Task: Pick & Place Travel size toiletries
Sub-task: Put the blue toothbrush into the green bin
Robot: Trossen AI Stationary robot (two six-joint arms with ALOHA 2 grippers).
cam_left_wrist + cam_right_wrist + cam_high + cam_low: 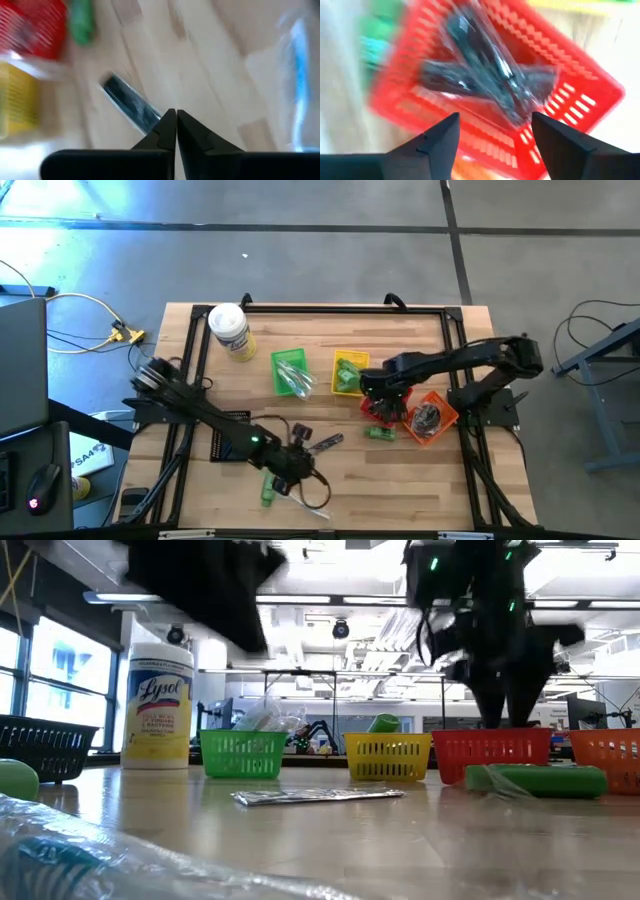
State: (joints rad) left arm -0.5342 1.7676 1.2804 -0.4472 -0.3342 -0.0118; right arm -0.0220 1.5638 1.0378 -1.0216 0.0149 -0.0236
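Grey concrete floor [330, 240], windows [50, 665] at one side, ceiling lights [330, 600] overhead

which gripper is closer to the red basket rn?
Right. The right gripper hangs open directly over the red basket, which holds dark packets. The left gripper is shut, well away over the table's near side, by a dark packet.

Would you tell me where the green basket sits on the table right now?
In the high view, the green basket sits mid-table toward the far edge, between the white Lysol jar and the yellow basket.
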